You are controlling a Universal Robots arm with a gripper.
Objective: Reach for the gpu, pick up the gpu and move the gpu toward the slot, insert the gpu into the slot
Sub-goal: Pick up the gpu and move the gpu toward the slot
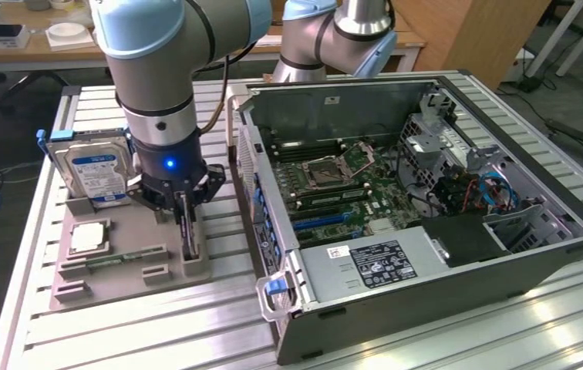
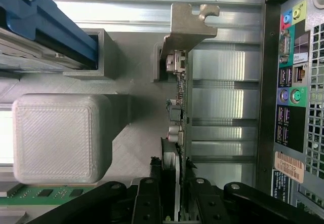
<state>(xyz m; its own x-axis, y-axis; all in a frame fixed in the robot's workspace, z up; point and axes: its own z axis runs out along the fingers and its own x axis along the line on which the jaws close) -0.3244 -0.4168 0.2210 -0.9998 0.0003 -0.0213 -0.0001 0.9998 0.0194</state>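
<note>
Aluminium desk [image 1: 538, 324] carries it all: the open computer case [image 1: 538, 266] on the exterior view's right, and the grey holder tray [image 1: 116, 281] on its left, where I am working. A hard drive [image 1: 101, 173] stands at the tray's far end. The gpu [image 2: 183, 107] stands on edge in the tray's holder just beside the case, its metal bracket [image 2: 190, 26] at one end.

My jaws [image 1: 183, 202] are lowered astride the card, one either side and close in. They already pinch it. I judge this the end of the reach, with the card gripped but not yet lifted. A lift would call for a firm hold and a straight pull upward.

The card's lower edge is hidden in the holder, and I cannot make out which board slot [image 1: 318, 220] is meant.
</note>
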